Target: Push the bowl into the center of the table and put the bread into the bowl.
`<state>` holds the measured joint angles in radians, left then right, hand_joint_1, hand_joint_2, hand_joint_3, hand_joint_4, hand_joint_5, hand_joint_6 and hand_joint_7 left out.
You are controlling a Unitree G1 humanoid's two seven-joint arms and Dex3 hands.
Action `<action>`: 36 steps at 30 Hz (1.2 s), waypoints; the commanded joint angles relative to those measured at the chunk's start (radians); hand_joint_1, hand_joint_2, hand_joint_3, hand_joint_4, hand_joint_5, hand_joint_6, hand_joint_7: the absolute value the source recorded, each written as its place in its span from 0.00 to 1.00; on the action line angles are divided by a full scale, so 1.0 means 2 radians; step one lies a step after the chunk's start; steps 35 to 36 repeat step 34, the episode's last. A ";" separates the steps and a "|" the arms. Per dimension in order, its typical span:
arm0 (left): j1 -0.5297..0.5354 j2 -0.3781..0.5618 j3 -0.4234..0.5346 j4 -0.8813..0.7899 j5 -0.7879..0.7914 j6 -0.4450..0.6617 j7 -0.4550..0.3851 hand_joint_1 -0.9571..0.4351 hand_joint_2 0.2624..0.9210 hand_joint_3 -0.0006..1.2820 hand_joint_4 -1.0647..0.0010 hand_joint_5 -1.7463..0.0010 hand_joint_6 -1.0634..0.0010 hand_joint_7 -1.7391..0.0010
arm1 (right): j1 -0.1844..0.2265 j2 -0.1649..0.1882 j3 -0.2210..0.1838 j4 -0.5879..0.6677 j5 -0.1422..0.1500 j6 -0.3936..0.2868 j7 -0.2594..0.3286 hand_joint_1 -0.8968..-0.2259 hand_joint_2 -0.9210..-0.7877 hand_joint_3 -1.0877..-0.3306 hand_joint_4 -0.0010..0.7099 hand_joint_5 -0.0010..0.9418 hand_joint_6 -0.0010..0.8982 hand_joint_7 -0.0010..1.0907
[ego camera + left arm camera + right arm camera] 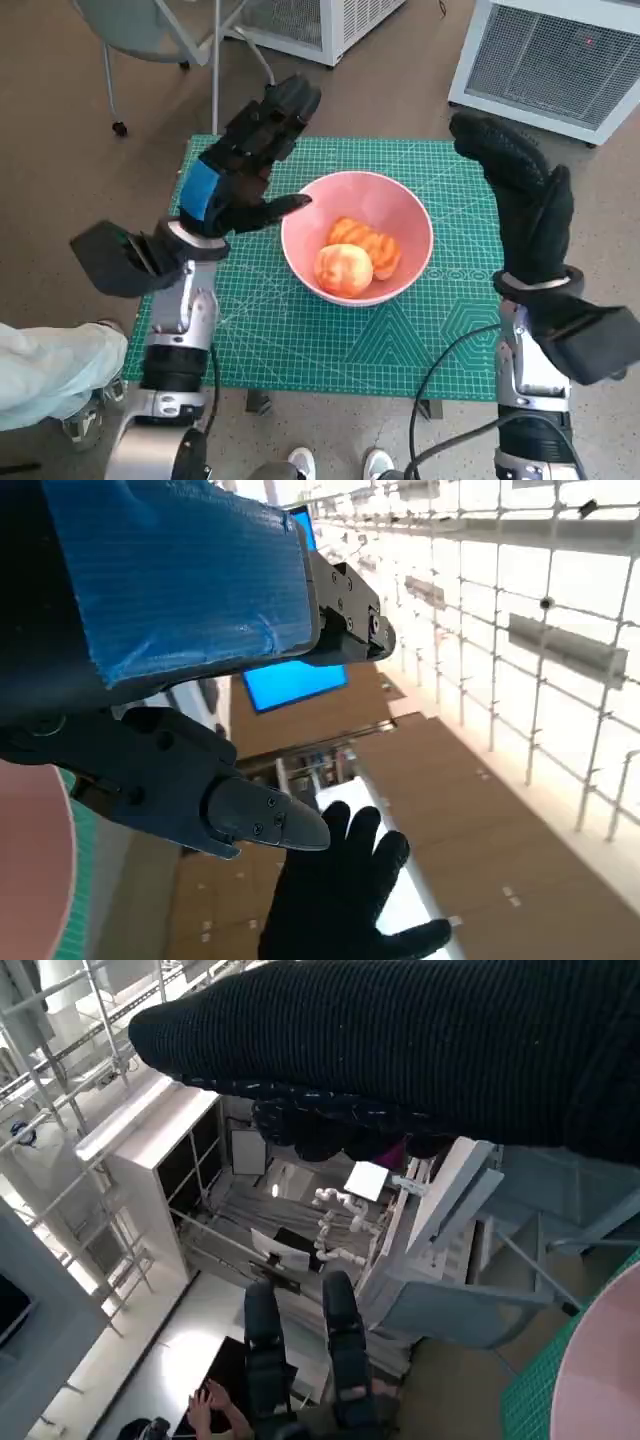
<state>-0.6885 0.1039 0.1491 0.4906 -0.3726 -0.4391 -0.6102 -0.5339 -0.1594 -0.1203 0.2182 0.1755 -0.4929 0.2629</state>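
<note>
Near edge first: someone's pale trouser leg (50, 370) pokes in at the lower left by my left arm, plus a pair of white shoes (335, 465) at the bottom under the table's front edge. The green cutting mat (300, 350) covers the table top.

Mid table: pink bowl (357, 250) sits roughly in the center of the mat, w/ the bread (366, 244) already inside it, next to a round orange-ish fruit (343, 270), touching it. Neither of my hands is on the bowl.

My left hand (245, 165), the blue-taped one, is raised to the left of the bowl, fingers spread, holding nothing; its lowest fingertip points at the bowl rim, can't tell if it touches. In the left wrist view you see the same: blue tape, black fingers (265, 820) apart, empty.

My right hand (520, 195), gloved, is up off the mat to the right of the bowl, fingers stretched out, nothing in it. Right wrist view just shows the glove as a dark band.

Further back: a chair w/ casters (150, 30) on the brown floor at top left, white grilled units (555, 60) at top right.
</note>
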 commanded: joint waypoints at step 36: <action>0.018 -0.013 0.006 0.033 0.012 -0.083 0.011 0.36 1.00 0.14 0.92 1.00 0.80 1.00 | -0.038 -0.011 0.000 0.049 0.004 0.007 0.008 0.29 0.00 0.46 0.23 0.00 0.00 0.46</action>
